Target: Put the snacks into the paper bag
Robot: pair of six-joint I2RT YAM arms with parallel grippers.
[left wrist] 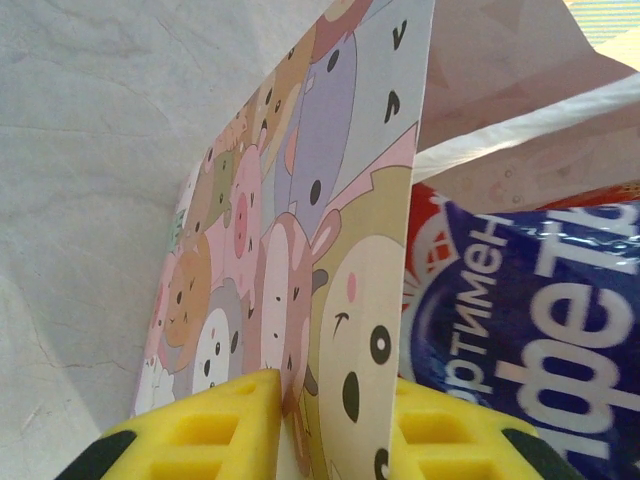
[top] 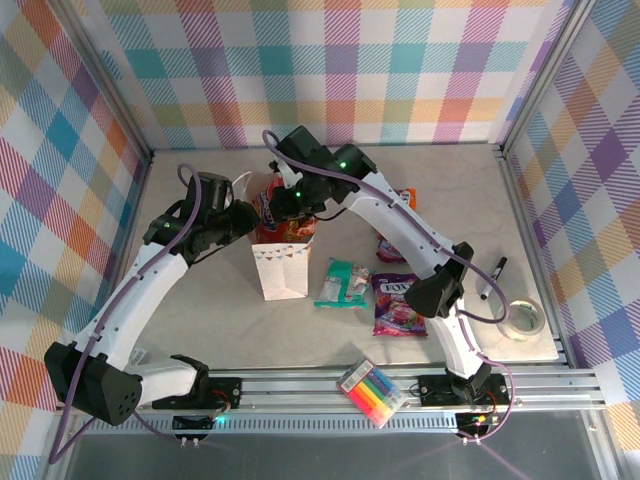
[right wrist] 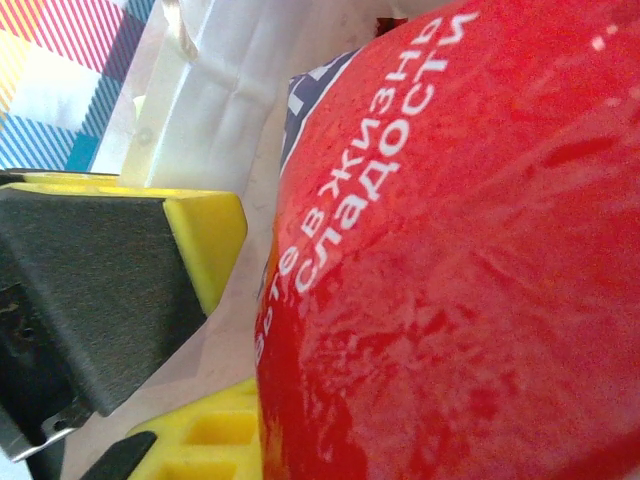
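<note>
Left gripper (left wrist: 335, 405) pinches the paper bag (left wrist: 300, 250) wall mid-table (top: 200, 320), right gripper (right wrist: 215, 335) is clamped on the red chip bag (right wrist: 450, 250) entering its mouth; next, I reckon, push deeper and release.

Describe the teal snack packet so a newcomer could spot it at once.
Start at the white printed paper bag standing mid-table. Just right of it lies the teal plastic packet, with a purple candy bag further right; it alone is blue-green.
</note>
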